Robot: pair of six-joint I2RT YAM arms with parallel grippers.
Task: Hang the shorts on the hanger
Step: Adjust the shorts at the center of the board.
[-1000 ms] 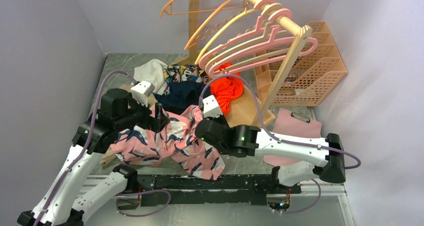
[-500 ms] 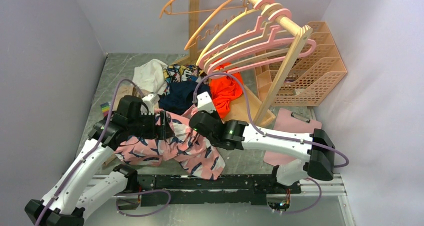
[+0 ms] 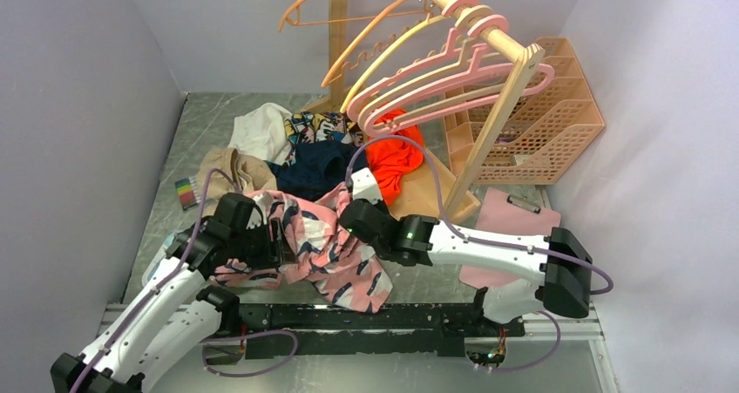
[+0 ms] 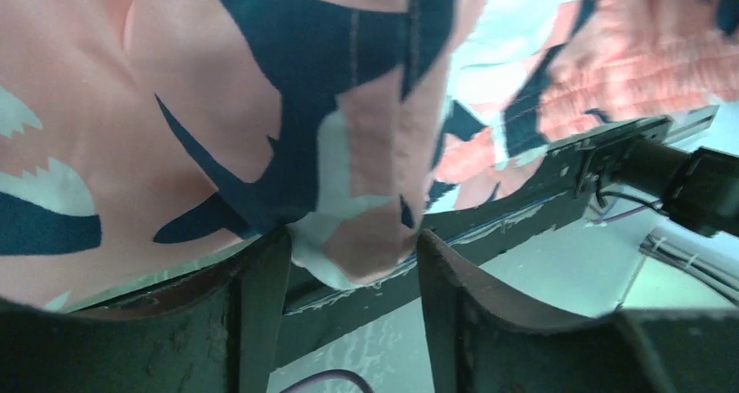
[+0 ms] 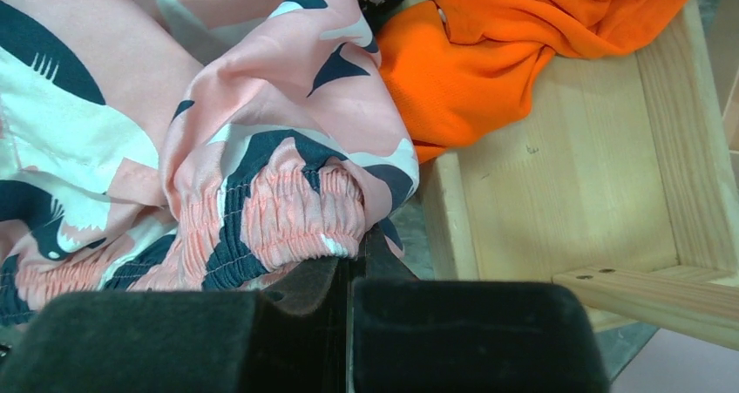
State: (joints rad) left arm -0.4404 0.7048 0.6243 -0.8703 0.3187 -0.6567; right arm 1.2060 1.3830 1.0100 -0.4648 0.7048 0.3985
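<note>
The pink shorts with navy and white print lie bunched at the table's near middle, between my two grippers. My left gripper is at their left side. In the left wrist view its fingers stand apart, open, with a hanging fold of the shorts between the tips. My right gripper is shut on the gathered waistband at the shorts' far right corner. The pink hanger hangs among others on the wooden rail at the back right, away from both grippers.
An orange-red garment, a navy one, and white and tan cloths lie behind the shorts. The wooden rack base is right of my right gripper. An orange basket and pink clipboard are at the right.
My left arm has dropped lower and moved toward the table's near edge, its jaws narrowing round a fold. The shorts have bunched up. My right gripper kept its hold and shifted only slightly.
</note>
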